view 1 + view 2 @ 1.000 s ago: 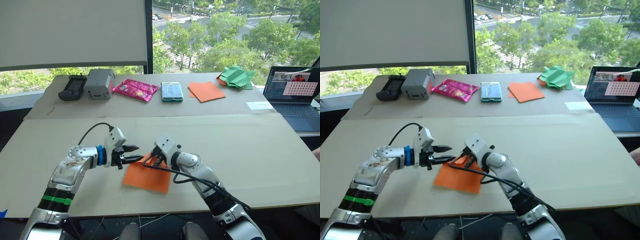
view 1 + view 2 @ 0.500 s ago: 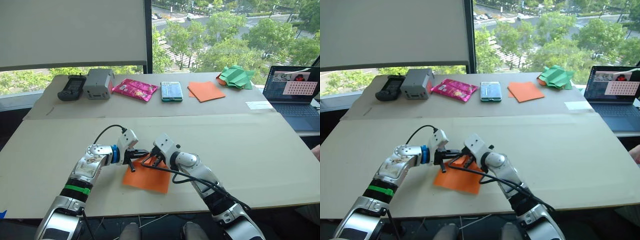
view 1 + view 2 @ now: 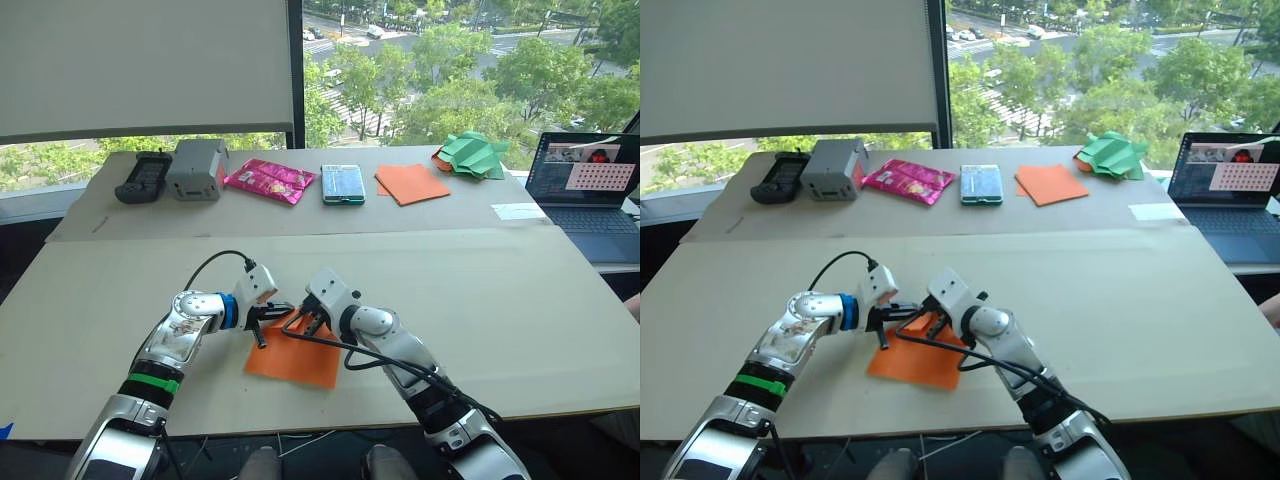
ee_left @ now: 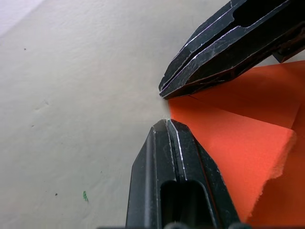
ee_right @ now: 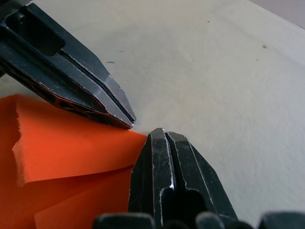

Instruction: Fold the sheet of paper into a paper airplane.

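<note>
**Both pincers meet at the far corner of the orange sheet**

The thin bright orange sheet of paper (image 3: pixel 296 352) lies flat on the pale beige surface (image 3: pixel 520 300), close to the near edge and between the two arms. A flap at its far corner is already turned over, with a ragged side edge showing in the wrist views.

The left pincer (image 3: pixel 283 310) and the right pincer (image 3: pixel 300 322) converge on that far corner, tips nearly touching. In the left wrist view, the left pincer's near finger (image 4: pixel 176 176) rests at the corner's point, and the other pincer's pressed-together pair sits just beyond it. The left pincer is pressed together. The right pincer likewise sits at the corner, its near finger (image 5: pixel 167 181) over the paper's edge; it is pressed together too.

The sheet looks very light, limp and easily torn. It should slide on the smooth surface if pushed, so one pincer probably has to pin it while the other lifts. The raised folded flap at the corner seems the best place to take hold, since the flat edges offer nothing to get under. Too hard a pinch or drag could tear it.

The task appears to be at an early fold.
</note>
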`<state>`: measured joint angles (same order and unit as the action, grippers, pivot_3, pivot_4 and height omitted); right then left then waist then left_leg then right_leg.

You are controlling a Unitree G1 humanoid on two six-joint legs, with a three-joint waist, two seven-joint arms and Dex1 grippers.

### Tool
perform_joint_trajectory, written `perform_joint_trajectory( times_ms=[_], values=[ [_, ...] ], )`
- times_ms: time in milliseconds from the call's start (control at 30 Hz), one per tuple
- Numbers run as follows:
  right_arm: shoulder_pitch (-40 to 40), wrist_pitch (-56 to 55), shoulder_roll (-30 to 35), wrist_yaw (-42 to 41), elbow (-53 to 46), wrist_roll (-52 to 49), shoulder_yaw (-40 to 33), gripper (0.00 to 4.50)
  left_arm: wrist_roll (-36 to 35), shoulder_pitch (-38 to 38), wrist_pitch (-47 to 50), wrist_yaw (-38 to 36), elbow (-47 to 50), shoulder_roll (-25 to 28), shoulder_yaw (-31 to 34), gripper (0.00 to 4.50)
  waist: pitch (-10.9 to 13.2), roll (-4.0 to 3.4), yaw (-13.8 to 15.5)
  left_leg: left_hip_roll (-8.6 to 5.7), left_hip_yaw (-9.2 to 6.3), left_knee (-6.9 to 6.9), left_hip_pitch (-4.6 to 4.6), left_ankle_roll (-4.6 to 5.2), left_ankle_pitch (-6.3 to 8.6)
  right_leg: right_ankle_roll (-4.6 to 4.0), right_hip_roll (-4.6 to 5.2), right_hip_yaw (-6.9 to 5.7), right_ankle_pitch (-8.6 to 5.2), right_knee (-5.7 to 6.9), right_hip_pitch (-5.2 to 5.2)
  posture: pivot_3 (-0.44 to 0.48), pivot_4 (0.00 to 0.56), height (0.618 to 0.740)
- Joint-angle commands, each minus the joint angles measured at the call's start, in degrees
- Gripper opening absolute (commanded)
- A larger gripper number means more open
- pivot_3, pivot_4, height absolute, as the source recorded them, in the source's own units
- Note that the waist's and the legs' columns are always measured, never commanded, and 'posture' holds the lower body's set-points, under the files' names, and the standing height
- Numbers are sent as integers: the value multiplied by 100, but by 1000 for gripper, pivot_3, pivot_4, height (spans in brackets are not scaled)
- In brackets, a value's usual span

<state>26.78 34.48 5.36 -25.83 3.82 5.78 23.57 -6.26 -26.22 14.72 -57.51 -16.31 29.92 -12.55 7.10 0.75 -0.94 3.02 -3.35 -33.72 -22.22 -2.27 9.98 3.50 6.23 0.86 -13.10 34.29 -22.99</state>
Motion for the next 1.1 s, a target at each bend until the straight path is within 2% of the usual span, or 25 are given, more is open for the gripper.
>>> perform_joint_trajectory(
  times_ms=[33, 400, 767, 933, 1100],
  values=[
    [-63, 176, 19, -13, 51, 33, 52, 0, 242, 352, 30, -88, 5, 208, -191, 24, -4, -3, -7, 0, 0, 0, 0, 0, 0, 0, 0, 0, 0, 0, 0, 0, 150, 706],
    [-44, 184, -13, -29, 79, 17, 96, 0, 97, 1267, 240, -176, 952, 845, -2, 24, -13, -17, -75, 2, 0, 5, 10, -24, 15, -2, 0, 1, -1, 0, -2, 0, 150, 706],
    [-8, 147, -36, -48, 129, 12, 118, 0, -64, 1871, 435, -108, 1476, 1244, 375, 24, -10, -21, -163, 4, 0, 16, 19, -43, 27, -4, 1, 2, -3, 0, -6, 0, 150, 706],
    [7, 101, -65, -49, 153, 17, 149, 0, -204, 1842, 538, -72, 1564, 1349, 600, 24, -10, -20, -164, 4, 1, 42, 24, -43, 27, -6, 1, 2, -3, -2, -13, 0, 150, 706],
    [26, 80, -77, -60, 153, 22, 171, 0, -679, 1216, 932, 23, 1636, 1187, 1020, 24, 0, -10, -152, 4, 0, 46, 23, -43, 27, -6, 1, -1, -3, 0, -17, 0, 150, 706]
  ],
)
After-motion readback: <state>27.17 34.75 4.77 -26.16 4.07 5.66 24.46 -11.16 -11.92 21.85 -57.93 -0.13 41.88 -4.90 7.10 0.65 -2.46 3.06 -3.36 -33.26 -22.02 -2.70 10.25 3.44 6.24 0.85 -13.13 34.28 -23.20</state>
